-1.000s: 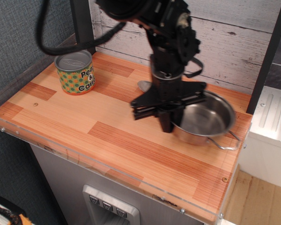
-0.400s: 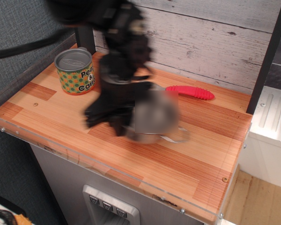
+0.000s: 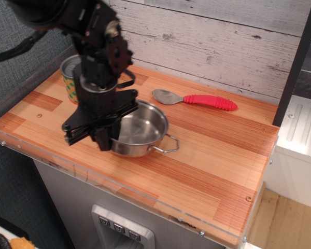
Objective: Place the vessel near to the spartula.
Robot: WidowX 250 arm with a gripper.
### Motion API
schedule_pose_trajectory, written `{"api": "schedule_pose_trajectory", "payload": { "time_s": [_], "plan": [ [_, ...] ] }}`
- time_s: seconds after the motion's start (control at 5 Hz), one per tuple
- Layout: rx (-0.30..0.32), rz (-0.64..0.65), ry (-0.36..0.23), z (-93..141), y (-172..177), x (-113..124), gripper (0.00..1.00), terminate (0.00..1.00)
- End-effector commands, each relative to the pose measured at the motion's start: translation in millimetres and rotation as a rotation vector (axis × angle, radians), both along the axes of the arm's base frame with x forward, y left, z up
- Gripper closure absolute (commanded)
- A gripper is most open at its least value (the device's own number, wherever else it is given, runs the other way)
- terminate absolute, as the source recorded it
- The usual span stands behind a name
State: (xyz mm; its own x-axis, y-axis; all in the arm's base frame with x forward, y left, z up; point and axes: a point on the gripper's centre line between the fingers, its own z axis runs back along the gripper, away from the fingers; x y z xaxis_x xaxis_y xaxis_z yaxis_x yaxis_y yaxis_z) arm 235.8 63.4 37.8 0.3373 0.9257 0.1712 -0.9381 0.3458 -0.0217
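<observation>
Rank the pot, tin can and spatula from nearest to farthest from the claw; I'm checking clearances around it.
1. The pot, at the claw, its left rim apparently gripped.
2. The tin can, behind the arm, partly hidden.
3. The spatula, farthest, to the back right by the wall.

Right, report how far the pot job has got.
Done: the vessel rests on the table, just in front of the spartula, not touching. In hand: the gripper is at the pot's left rim; grip unclear. Left: finish moving the pot, let go and back off.
</observation>
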Motion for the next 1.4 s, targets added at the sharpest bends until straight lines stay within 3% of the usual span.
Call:
{"api": "schedule_pose_trajectory", "payload": {
  "time_s": [0.0,0.4,0.6,1.2],
  "plan": [
    [-0.009,0.007,0.003,-7,7,-17,1.0,0.0],
    [0.001,0.005,0.052,-20,11,-26,1.0,0.0],
    [-0.001,0.004,0.061,-20,12,-29,0.0,0.0],
    [-0.019,0.03,0.029,6,16,-30,0.0,0.0]
  ]
}}
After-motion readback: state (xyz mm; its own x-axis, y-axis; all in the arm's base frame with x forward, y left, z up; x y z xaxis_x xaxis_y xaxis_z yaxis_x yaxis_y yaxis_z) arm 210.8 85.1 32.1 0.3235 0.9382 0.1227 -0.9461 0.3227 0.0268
